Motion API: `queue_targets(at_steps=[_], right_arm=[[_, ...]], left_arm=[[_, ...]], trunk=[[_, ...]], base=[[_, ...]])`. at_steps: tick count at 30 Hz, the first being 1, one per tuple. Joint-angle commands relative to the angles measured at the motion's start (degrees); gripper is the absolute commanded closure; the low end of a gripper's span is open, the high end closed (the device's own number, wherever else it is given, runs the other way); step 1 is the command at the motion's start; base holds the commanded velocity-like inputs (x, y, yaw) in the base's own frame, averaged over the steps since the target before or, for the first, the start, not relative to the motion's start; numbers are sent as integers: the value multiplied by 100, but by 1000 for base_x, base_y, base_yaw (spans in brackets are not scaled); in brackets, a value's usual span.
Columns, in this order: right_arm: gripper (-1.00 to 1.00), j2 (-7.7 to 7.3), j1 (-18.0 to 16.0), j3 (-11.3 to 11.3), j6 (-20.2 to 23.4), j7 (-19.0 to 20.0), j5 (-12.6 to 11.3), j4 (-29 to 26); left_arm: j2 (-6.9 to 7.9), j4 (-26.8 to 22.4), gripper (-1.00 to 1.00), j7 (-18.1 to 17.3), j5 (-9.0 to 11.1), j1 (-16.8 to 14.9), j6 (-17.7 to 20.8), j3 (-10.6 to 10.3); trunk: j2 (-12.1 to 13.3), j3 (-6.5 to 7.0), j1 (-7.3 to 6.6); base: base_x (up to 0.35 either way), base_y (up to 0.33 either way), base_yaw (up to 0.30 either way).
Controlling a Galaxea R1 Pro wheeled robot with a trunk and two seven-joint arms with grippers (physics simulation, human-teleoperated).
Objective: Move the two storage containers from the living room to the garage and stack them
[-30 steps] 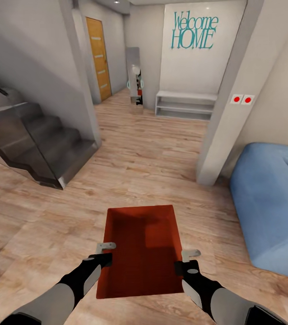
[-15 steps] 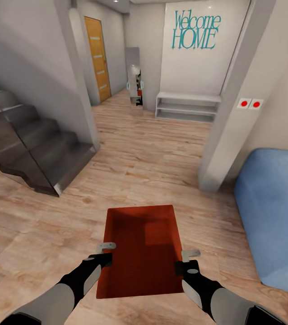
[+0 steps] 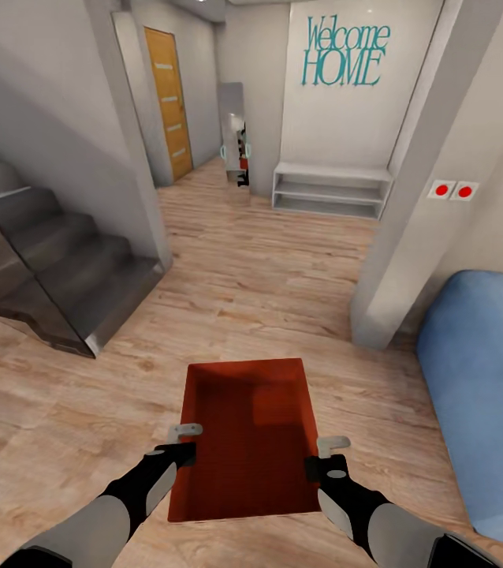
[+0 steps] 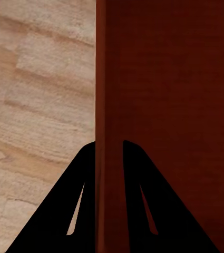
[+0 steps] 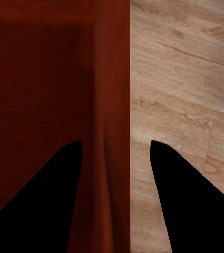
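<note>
While the left claw (image 3: 184, 442) and right claw (image 3: 324, 456) each pinch a side wall, the orange-red ribbed open-top storage container (image 3: 250, 438) hangs between them above the light wood plank floor (image 3: 267, 276).

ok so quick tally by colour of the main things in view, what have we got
orange-red: 1, the storage container held between the left gripper and right gripper
blue: 1, the sofa
orange: 1, the door
teal: 1, the welcome home sign
white: 1, the shelf
red: 2, the wall buttons
total: 7
</note>
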Motion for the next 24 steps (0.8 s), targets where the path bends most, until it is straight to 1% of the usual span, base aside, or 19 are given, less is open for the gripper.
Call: queue_targets(at_steps=[1,24], right_arm=[[100,-5,-5,-23,-20,-15,-206,17],[100,-5,-5,-23,-20,-18,-206,17]], left_arm=[[99,-32,100,83,-28,-2,-5,-136],[104,-33,100,83,-28,-2,-5,-136]], trunk=[[-9,-9,6],[-9,-9,6]], base=[[323,0,0],[323,0,0]])
